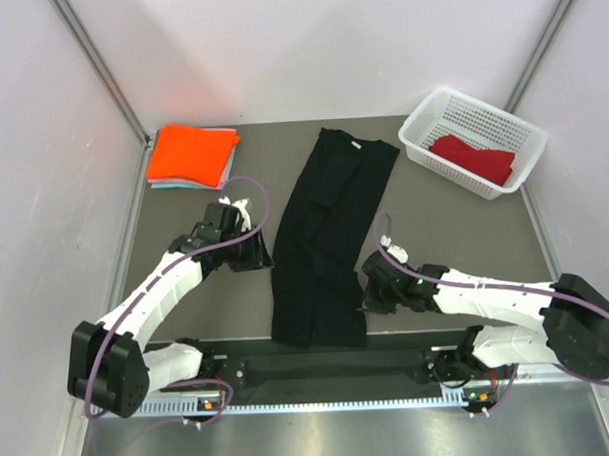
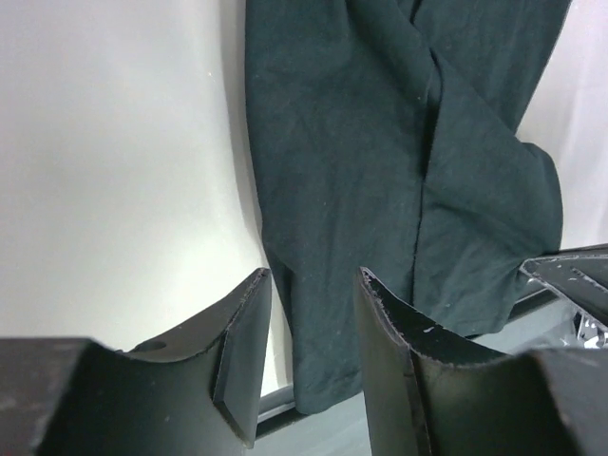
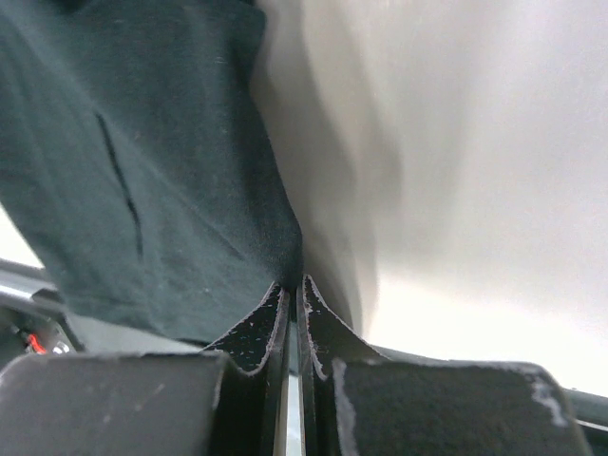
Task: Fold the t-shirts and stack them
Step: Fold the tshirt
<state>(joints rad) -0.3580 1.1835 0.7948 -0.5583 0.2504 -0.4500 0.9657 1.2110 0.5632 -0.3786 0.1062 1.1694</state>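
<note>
A black t-shirt [image 1: 330,227] is lying mid-desk [image 1: 434,223], folded lengthwise into a long narrow strip. The left end effector [image 2: 313,275] is hovering just beside its left edge, jaws apart, holding nothing. The right end effector [image 3: 292,282] is sitting at its right edge, jaws pressed together, seemingly pinching the cloth. At the far left corner, an orange t-shirt [image 1: 190,152] is lying folded on a teal t-shirt [image 1: 225,171]. A red t-shirt [image 1: 472,157] is lying loosely in a white basket [image 1: 460,102], far right. By my reading, two are finished, one is partway and one is waiting.
</note>
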